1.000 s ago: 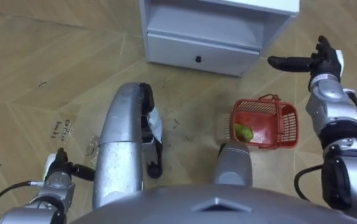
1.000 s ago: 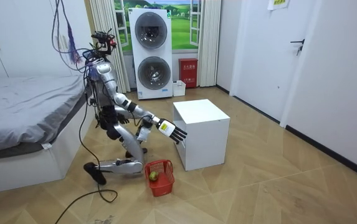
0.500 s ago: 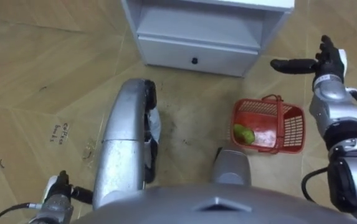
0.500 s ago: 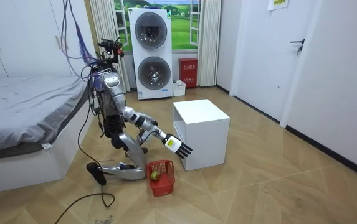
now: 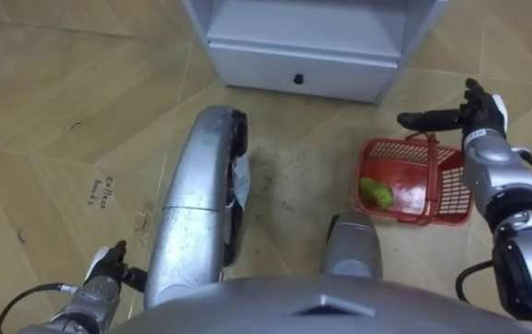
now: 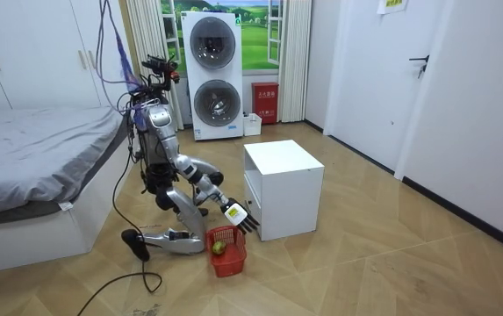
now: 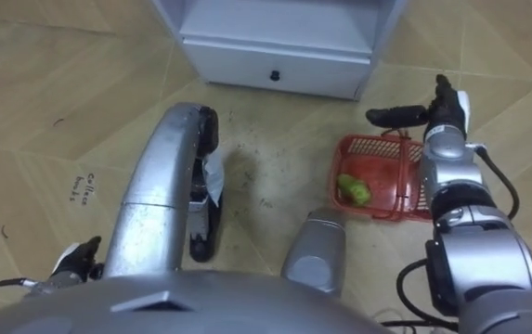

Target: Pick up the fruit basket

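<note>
Your right robot hand (image 5: 477,115) has dropped over the far rim of the fruit basket (image 5: 451,199), fingers straight, released; its handle (image 5: 430,181) lies just below, running near to far.

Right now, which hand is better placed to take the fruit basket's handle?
Right: the right hand, fingers straight, is over the handle of the fruit basket; the left hand is low on the far side.
</note>
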